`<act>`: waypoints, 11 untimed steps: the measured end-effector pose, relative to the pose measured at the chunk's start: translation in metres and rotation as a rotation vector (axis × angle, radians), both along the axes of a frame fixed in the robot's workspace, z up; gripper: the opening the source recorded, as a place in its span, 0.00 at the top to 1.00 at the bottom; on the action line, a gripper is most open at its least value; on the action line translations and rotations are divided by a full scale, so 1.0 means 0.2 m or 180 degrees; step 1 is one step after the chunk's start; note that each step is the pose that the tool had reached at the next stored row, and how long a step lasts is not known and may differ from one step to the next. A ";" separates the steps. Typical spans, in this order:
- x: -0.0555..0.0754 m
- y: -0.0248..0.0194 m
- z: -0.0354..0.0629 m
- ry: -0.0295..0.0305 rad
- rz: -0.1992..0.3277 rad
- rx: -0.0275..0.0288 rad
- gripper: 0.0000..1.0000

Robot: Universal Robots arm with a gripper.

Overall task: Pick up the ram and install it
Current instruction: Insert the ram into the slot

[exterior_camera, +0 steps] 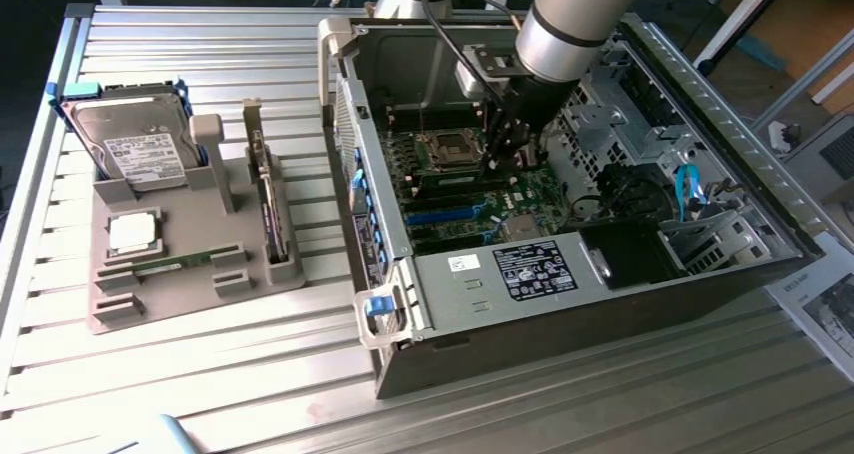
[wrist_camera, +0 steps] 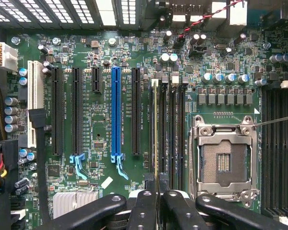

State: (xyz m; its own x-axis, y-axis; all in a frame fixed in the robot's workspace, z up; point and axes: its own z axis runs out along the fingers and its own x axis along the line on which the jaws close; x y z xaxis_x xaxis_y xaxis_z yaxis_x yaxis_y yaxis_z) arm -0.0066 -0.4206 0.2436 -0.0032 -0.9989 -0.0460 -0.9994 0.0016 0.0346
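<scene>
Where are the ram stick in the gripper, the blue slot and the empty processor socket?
ram stick [wrist_camera: 156,129], wrist view, mid-length of its thin edge
blue expansion slot [wrist_camera: 116,112], wrist view, middle of its length
empty processor socket [wrist_camera: 225,163], wrist view, centre contacts

Two ram sticks [exterior_camera: 174,263] [wrist_camera: 156,124], one hard drive [exterior_camera: 134,149]

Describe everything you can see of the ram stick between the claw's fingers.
The ram is seen edge-on in the wrist view: a long, thin green board with a pale yellowish top edge. It stands upright, pinched at one end by the claw. It runs parallel to the dark memory slots, on their side away from the open processor socket. Whether it is seated in a slot or just above it cannot be told.
</scene>
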 end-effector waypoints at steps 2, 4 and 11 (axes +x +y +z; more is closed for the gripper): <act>0.01 0.000 0.000 0.0000 0.0000 0.0000 0.88; 0.01 0.000 -0.006 0.0000 0.0000 0.0000 0.88; 0.01 0.013 -0.013 0.0000 0.0000 0.0000 0.88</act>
